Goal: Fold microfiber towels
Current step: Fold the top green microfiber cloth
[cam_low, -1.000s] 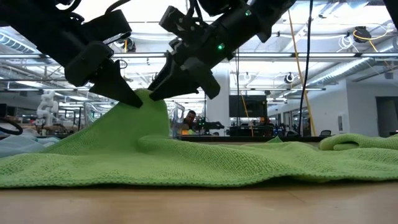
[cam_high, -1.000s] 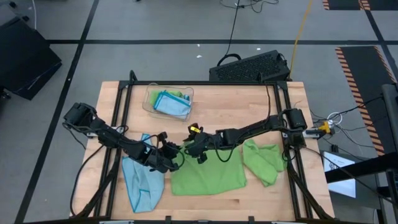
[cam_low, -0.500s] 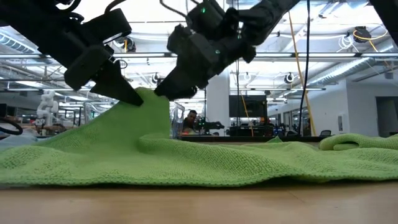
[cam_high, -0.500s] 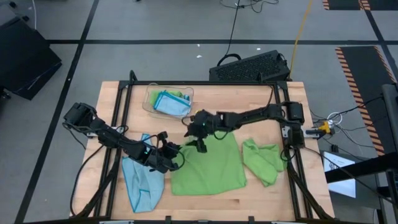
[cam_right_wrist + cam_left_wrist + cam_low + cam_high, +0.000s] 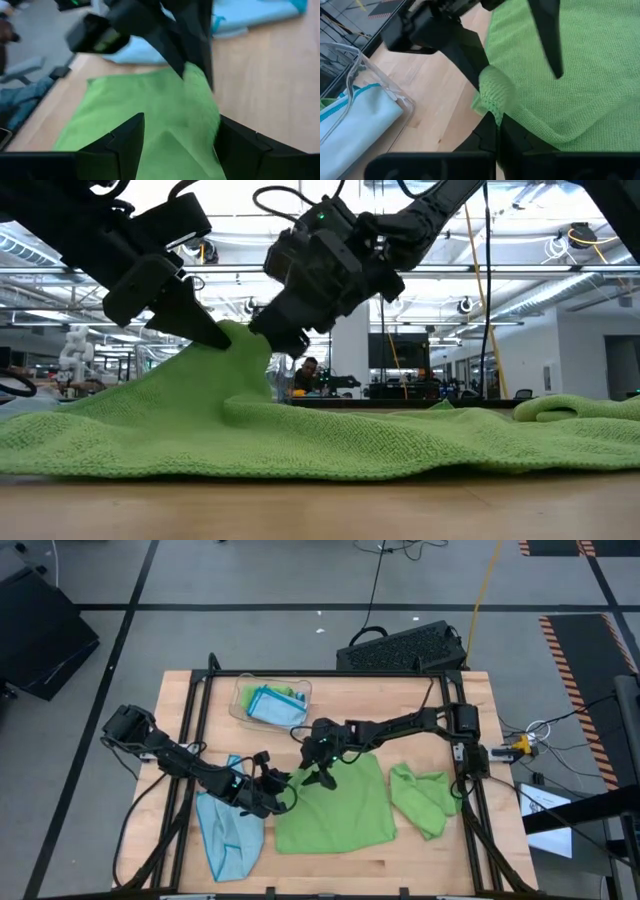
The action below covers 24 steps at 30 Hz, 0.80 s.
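Observation:
A lime green towel [image 5: 340,808] lies spread near the table's front middle, and its far left corner is raised into a peak [image 5: 238,340]. My left gripper [image 5: 286,783] is shut on that peak. My right gripper [image 5: 321,778] is open and slants down just right of the peak. In the right wrist view its fingers [image 5: 127,142] stand wide apart on either side of the raised cloth, and I cannot tell whether they touch it. A light blue towel [image 5: 230,832] lies at the front left. A crumpled green towel [image 5: 425,798] lies at the right. My left gripper pinches the green towel's raised far left corner [image 5: 493,95] between its two shut fingers. The fingers come slanting down from the table's left. The corner stands up in a bunched peak above the table, and the rest of the towel [image 5: 320,445] lies flat on the wood.
A clear plastic tray [image 5: 243,692] holding folded blue and green towels stands at the far left of the tabletop. A black case [image 5: 400,648] lies beyond the table's far edge. Bare wood shows along the far right and the front edge.
My right arm's wrist has swung toward the table's far edge, and its gripper has turned, fingers slanting down beside the raised corner. My left gripper and the green towel's peak have stayed where they were.

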{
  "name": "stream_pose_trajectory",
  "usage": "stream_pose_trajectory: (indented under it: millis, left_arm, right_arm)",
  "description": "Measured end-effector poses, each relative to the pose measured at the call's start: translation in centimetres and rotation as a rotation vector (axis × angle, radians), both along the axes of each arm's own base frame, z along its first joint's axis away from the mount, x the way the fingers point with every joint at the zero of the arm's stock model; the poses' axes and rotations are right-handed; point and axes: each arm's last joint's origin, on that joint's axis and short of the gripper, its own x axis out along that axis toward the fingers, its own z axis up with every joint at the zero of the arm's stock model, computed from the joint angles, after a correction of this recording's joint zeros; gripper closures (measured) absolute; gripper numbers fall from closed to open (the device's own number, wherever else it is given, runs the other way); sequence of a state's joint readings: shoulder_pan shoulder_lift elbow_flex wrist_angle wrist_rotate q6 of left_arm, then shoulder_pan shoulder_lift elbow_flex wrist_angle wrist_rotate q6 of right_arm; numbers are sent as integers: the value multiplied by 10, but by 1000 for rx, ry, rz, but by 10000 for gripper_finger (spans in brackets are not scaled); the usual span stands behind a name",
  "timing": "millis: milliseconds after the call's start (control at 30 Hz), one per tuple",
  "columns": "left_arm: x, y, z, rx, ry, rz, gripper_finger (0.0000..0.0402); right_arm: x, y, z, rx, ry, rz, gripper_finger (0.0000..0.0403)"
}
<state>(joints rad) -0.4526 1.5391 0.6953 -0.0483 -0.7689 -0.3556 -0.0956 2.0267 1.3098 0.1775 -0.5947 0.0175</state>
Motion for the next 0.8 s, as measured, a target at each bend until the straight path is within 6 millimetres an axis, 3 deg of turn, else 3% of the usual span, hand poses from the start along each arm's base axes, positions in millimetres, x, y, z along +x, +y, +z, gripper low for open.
stream_pose_trajectory:
  millis: [267,800]
  left_arm:
    - [0,0,0,-22,-13,17,394]
    - [0,0,0,-46,-21,27,389]
  right_arm:
    - [5,5,8,50,-111,105,212]
    - [6,8,6,-31,-116,47,309]
